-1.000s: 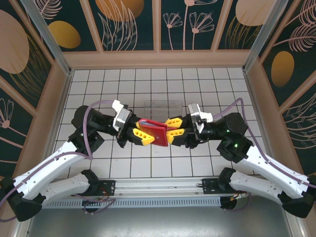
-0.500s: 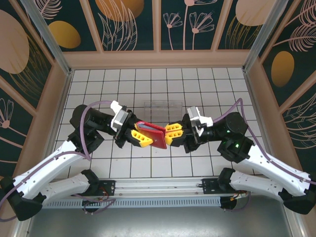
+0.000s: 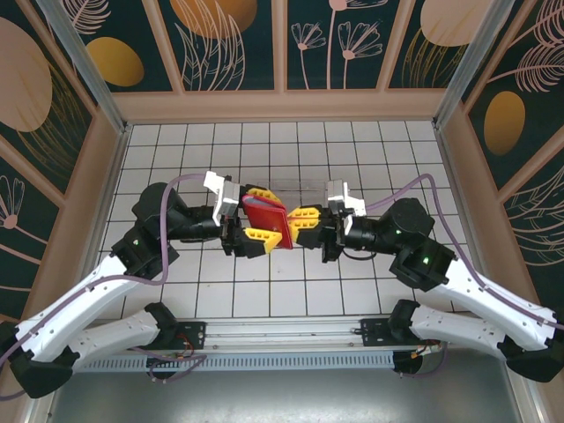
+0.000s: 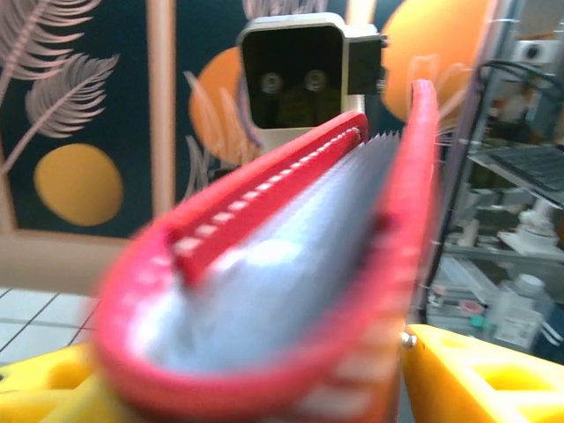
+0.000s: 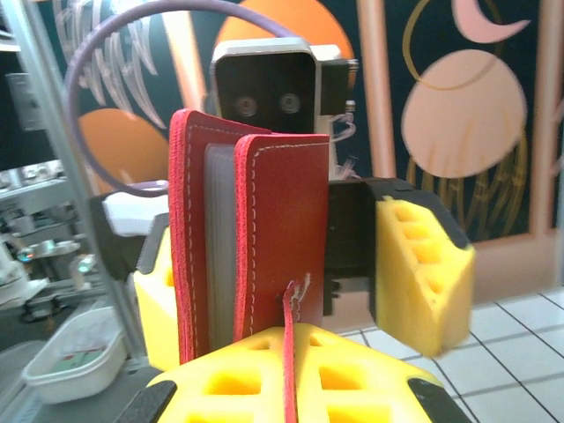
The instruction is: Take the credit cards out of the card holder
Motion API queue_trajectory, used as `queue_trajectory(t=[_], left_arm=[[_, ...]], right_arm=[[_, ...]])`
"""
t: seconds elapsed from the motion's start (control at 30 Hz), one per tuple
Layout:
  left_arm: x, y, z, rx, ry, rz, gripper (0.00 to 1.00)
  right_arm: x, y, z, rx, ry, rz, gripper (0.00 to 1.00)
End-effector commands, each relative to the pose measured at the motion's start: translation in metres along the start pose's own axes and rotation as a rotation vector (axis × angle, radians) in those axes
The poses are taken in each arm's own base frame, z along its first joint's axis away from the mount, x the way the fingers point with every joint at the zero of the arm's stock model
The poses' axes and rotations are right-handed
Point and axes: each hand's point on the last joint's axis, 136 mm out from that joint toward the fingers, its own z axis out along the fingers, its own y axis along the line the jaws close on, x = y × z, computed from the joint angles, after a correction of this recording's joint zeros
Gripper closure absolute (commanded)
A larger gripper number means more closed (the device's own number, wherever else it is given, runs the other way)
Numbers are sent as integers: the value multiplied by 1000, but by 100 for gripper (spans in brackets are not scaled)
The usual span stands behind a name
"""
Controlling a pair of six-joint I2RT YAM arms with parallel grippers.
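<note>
Red card holder [image 3: 267, 214] aloft, pinched by right hand [image 3: 295, 226] alone

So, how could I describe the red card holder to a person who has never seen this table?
Look at the middle of the white tiled table, where the two arms meet. There the yellow-fingered right gripper holds the small red folding card holder, with the left gripper open around it. It is the only red thing there, with pale stitching and a grey-blue inside.
</note>
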Motion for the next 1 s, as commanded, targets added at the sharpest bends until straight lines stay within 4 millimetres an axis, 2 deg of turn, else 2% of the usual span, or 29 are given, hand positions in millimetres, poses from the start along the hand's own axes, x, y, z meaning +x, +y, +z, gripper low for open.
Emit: queue_trajectory(t=[0.0,0.23,0.43,0.77,0.97], left_arm=[[25,39,-12,-245,40,-45,28],[30,70,-58,-560,-29,-54,9],[48,98,-89,-784,-56,-87,4],[86,128,-101,-942,-9,-142,4],[107,137,-95,-952,37,-189,5]], right_arm=[[5,-19,-6,128,17,-2,100],[39,-51,-12,285,99,69,100],[83,-83,-16,396,184,161,100],[165,-123,-17,428,290,426,100],[200,-130,-7,367,321,601,100]])
